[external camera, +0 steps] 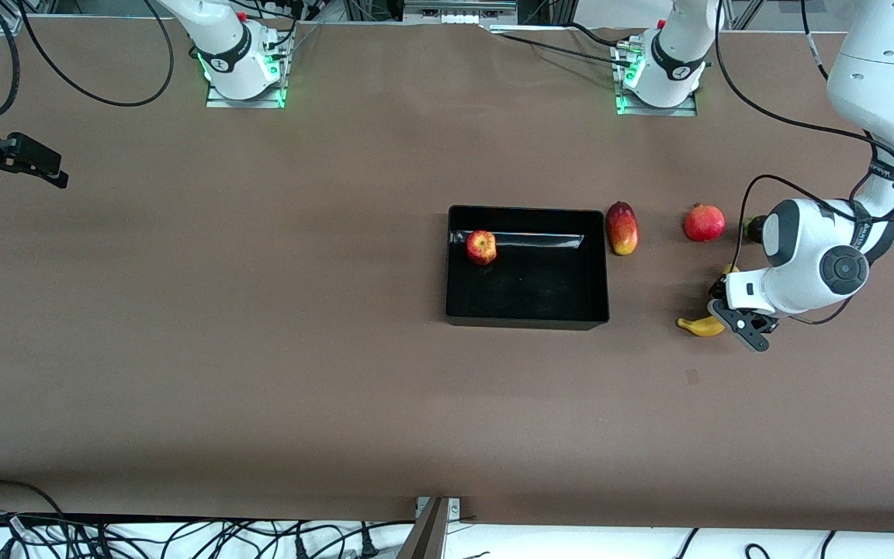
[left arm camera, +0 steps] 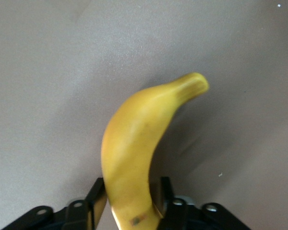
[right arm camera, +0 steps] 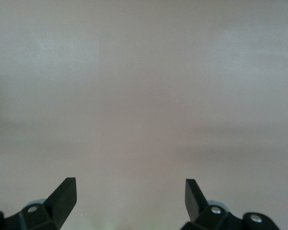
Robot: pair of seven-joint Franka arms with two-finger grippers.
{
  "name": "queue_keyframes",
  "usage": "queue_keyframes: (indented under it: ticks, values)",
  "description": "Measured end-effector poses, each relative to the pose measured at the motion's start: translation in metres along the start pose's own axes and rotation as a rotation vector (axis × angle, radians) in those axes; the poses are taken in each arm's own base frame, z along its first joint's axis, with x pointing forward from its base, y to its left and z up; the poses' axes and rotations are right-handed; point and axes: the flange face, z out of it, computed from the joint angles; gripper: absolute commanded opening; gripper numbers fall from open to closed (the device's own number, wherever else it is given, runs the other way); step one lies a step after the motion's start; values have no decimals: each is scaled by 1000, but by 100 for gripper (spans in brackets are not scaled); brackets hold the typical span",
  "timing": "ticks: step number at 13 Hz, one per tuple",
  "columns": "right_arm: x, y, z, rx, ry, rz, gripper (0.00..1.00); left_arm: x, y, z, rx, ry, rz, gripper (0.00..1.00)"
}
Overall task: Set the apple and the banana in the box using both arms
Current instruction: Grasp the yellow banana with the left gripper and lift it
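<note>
Gripping one banana (left arm camera: pixel 134 153) between its fingers (left arm camera: pixel 97 201), the left gripper (external camera: pixel 730 317) sits at the surface (external camera: pixel 261 349), beside the box (external camera: pixel 527 318) toward the left arm's end. One apple (external camera: pixel 481 247) lies in the single box. One mango (external camera: pixel 622 227) and one pomegranate (external camera: pixel 704 223) lie near this gripper. The right gripper (external camera: pixel 24 167) waits, spread wide, well apart.

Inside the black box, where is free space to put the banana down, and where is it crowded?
The box has bare floor everywhere but the corner holding the apple, toward the right arm's end and away from the front camera. Crowded: the mango beside the box's wall at the left arm's end. The left gripper grips the banana; the right gripper waits open.
</note>
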Motion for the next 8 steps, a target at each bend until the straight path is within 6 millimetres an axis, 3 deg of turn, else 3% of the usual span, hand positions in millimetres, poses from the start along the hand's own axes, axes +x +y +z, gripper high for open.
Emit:
queue_keyframes:
  ticks: [2, 4, 6, 8]
  values:
    - [0, 0, 0, 1, -1, 0, 100, 6, 2, -8, 9, 10, 9, 0]
    - [0, 0, 0, 2, -1, 0, 100, 23, 13, -31, 21, 24, 41, 0]
    - [0, 0, 0, 2, -2, 0, 100, 55, 47, -72, -25, 38, 63, 0]
    - [0, 0, 0, 2, -2, 0, 100, 89, 97, -113, -93, 59, 88, 0]
